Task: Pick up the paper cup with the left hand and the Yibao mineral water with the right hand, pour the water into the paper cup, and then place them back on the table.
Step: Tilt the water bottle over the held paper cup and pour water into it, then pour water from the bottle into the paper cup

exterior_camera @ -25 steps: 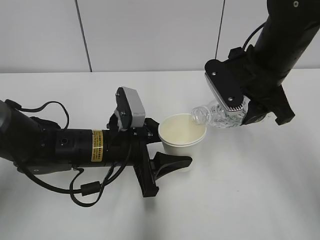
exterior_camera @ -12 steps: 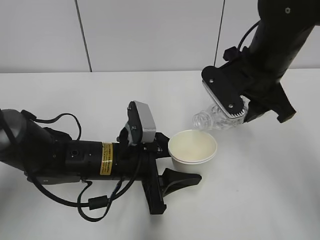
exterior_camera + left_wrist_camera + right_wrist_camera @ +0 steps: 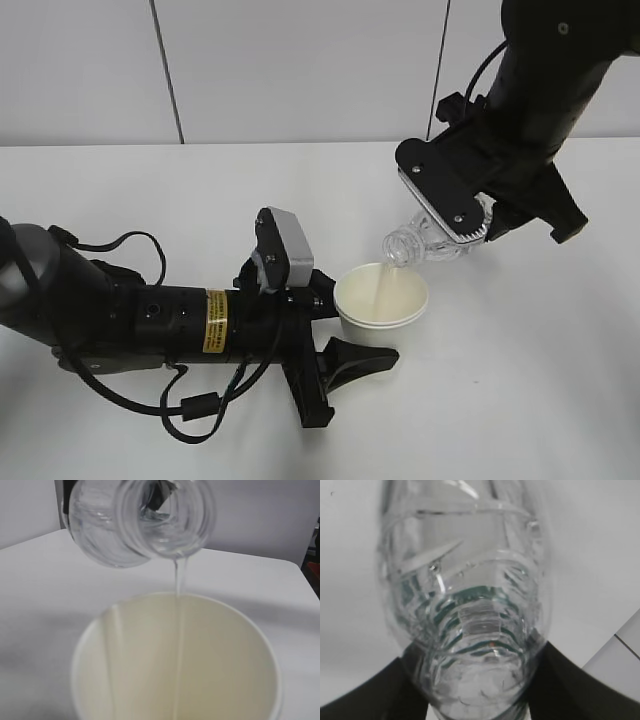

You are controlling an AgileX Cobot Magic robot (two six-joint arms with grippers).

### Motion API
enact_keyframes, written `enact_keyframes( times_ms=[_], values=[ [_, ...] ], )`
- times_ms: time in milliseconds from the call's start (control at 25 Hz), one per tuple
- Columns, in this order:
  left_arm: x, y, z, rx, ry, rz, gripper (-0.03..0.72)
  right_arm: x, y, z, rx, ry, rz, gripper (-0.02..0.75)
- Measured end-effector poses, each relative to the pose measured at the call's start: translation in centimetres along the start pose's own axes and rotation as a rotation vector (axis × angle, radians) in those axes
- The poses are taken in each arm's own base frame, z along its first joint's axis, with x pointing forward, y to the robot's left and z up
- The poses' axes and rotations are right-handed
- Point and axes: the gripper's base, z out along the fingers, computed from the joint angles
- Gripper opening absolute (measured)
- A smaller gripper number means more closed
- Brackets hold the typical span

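Observation:
The white paper cup (image 3: pixel 381 297) is held upright in my left gripper (image 3: pixel 368 322), whose black fingers (image 3: pixel 352 364) are shut on its sides. My right gripper (image 3: pixel 475 692) is shut on the Yibao mineral water (image 3: pixel 428 240), which is tilted with its open neck down to the left, above the cup's far rim. A thin stream of water (image 3: pixel 178 577) runs from the bottle mouth (image 3: pixel 165 515) into the cup (image 3: pixel 175 660). In the right wrist view the clear ribbed bottle (image 3: pixel 467 595) fills the frame between two black fingers (image 3: pixel 570 685). The left fingers are hidden in the left wrist view.
The white table (image 3: pixel 520 400) lies under both arms, with a pale wall (image 3: pixel 300 70) behind it. The left arm's black cables (image 3: pixel 190 405) trail on the tabletop at the front left.
The left arm has carried the cup right and nearer the front. The right arm has tipped the bottle further, its neck now lower, and water now streams into the cup.

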Motion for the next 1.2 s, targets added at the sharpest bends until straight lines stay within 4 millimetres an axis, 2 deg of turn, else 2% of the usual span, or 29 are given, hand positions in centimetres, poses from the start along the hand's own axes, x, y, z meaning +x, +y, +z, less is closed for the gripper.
enact_keyframes(
  times_ms=[440, 720, 1200],
  values=[
    [-0.1, 0.0, 0.0, 0.002, -0.008, -0.001, 0.403, 0.3, 0.0, 0.0, 0.002, 0.029, -0.020, 0.403],
    [-1.0, 0.7, 0.4, -0.004, -0.037, 0.011, 0.403, 0.4, 0.0, 0.0, 0.004, 0.046, -0.033, 0.403],
    [-0.9, 0.4, 0.4, 0.030, -0.025, 0.029, 0.403, 0.6, -0.1, 0.0, 0.008, 0.073, -0.054, 0.401]
  ],
)
